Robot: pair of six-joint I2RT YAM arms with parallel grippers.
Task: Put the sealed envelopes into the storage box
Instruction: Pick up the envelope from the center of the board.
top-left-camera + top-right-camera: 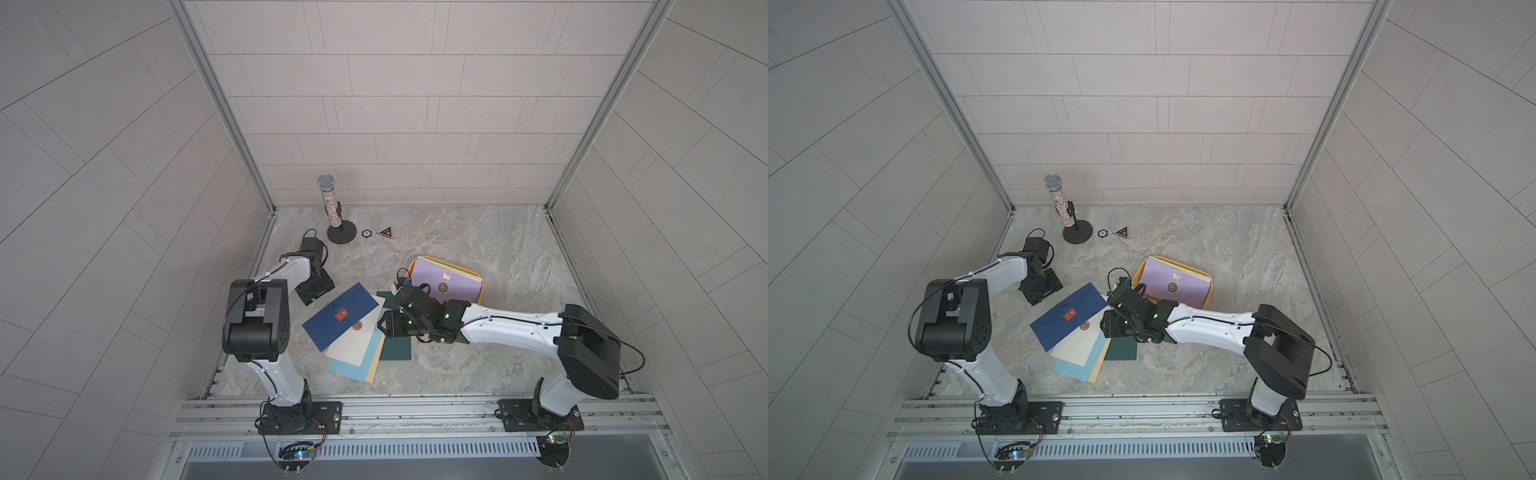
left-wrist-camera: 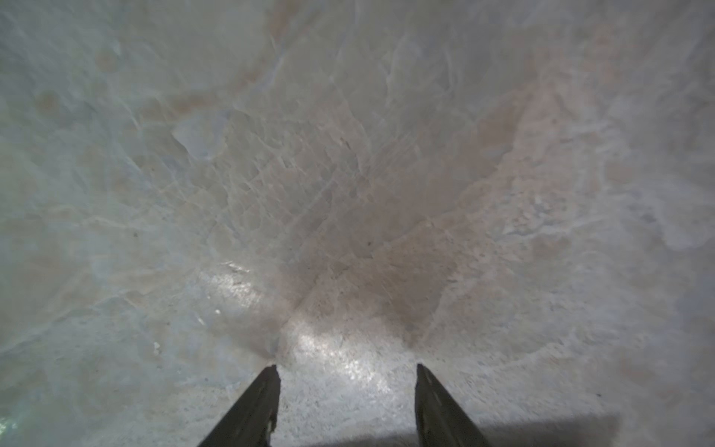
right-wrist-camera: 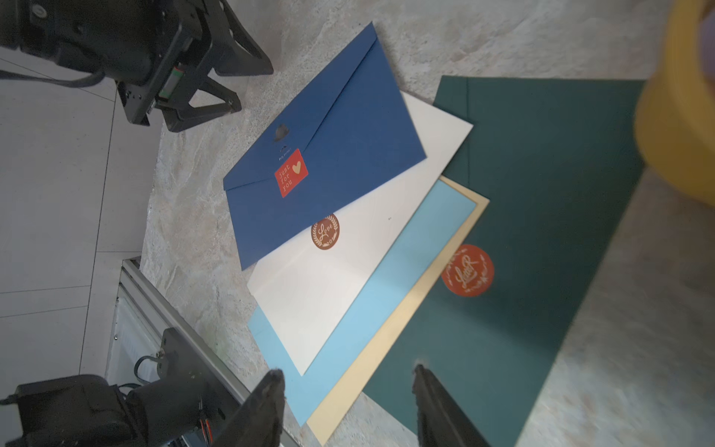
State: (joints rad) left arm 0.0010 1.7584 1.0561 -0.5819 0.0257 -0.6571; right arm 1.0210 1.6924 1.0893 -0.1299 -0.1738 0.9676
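Storage box (image 1: 412, 267): sitting on the table (image 1: 478, 232) toward the right arm's side, with a lilac envelope (image 1: 446, 276) lying uppermost inside, seal up, its long axis running along the box's long side
Fan on the table: five sealed envelopes are lying overlapped just beside the box, between the two arms, seals up where they are showing
Navy envelope (image 1: 340, 318): resting on top of the fan, long axis running diagonally from the left arm's side toward the box, flap tip pointing at the white envelope (image 1: 357, 343) beneath
Light blue envelope (image 1: 347, 368) and pale yellow envelope (image 1: 374, 365): lying stepped under the white one, long axes roughly parallel to it
Dark green envelope (image 1: 399, 351): lying lowest, long axis running near to far, its far end reaching next to the box
Right gripper (image 3: 348, 371): hovering over the dark green envelope's edge, jaws spread with nothing between them; probably lining up on the sheet nearest the box
Left gripper (image 2: 346, 367): pointing down at bare table near the navy envelope's far corner, jaws apart and empty; seemingly waiting clear so the fan is lying unobstructed
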